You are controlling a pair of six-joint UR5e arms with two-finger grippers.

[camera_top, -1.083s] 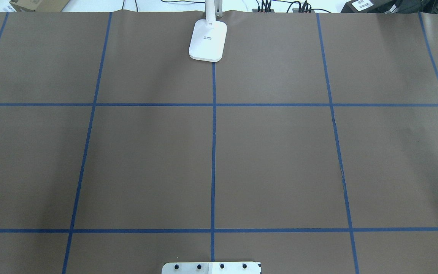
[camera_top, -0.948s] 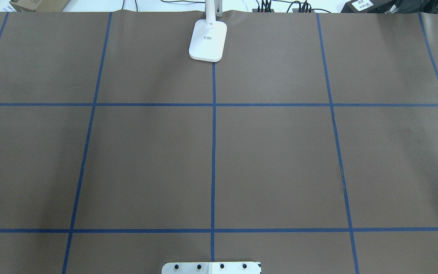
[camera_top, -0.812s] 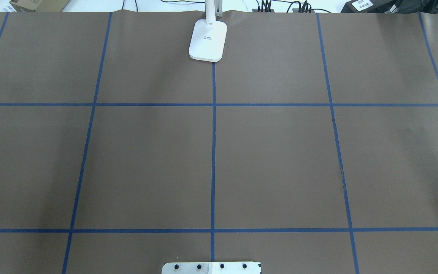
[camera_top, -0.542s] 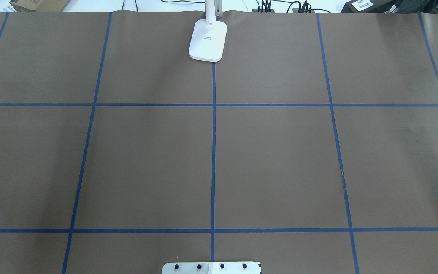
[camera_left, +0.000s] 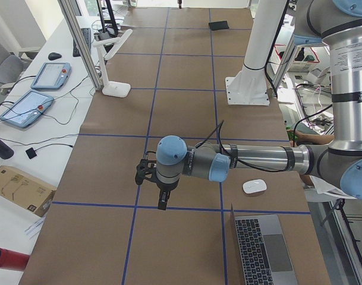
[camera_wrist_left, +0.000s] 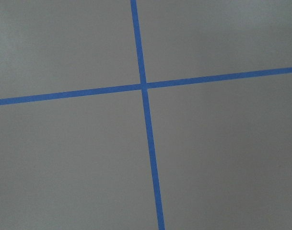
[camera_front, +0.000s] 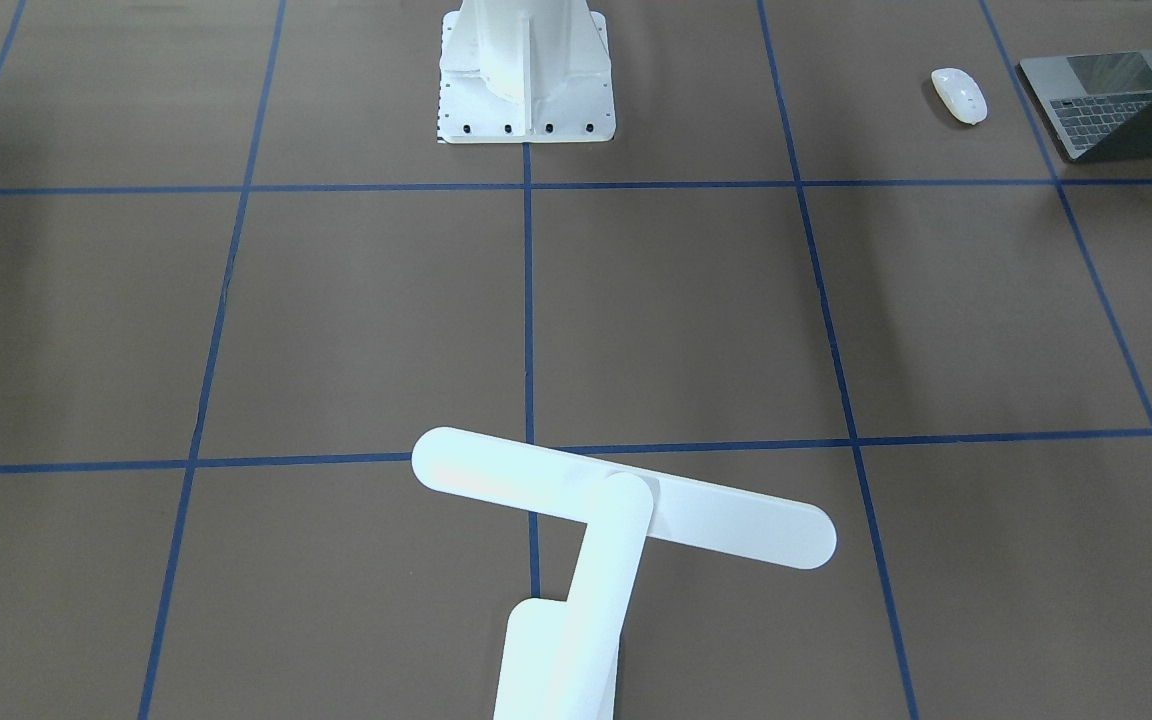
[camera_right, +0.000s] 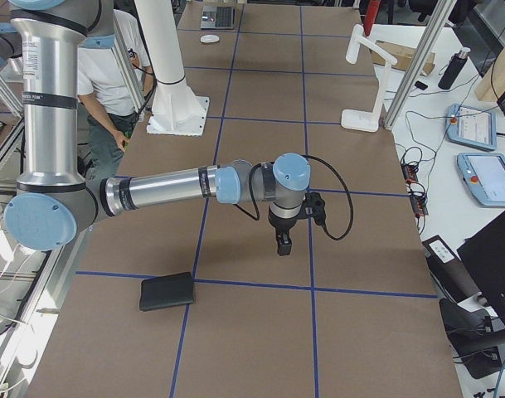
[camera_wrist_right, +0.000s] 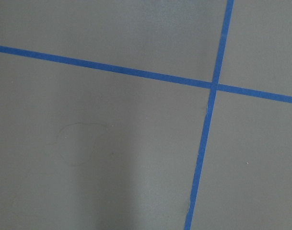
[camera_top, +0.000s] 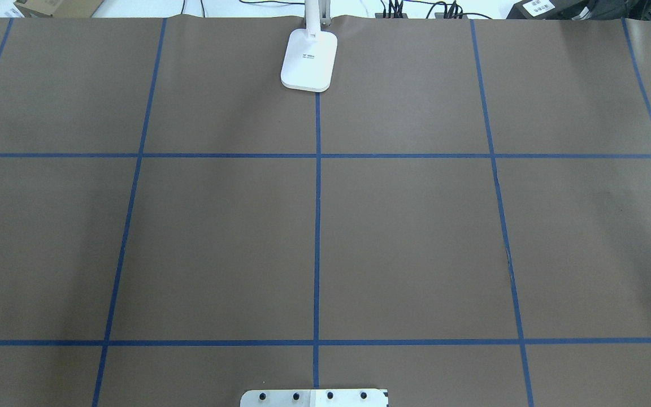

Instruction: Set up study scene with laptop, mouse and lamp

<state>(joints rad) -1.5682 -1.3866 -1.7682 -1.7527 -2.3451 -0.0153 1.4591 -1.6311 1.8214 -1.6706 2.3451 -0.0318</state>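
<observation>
The laptop (camera_front: 1106,100) lies open at the table's left end on the robot's side; it also shows in the exterior left view (camera_left: 261,249). The white mouse (camera_front: 959,95) lies beside it, and shows in the exterior left view (camera_left: 254,187). The lamp stands at the far middle edge, base (camera_top: 309,61) down and bar head (camera_front: 626,498) over the table. My left gripper (camera_left: 162,202) hangs above a tape crossing, apart from the mouse. My right gripper (camera_right: 283,245) hangs above the table's right half. I cannot tell whether either is open or shut.
A flat black mat (camera_right: 167,291) lies near the table's right end on the robot's side. The white pedestal (camera_front: 526,70) stands at the middle of the robot's edge. A person (camera_right: 103,75) stands behind it. Tablets and cables lie on the side bench (camera_left: 26,107).
</observation>
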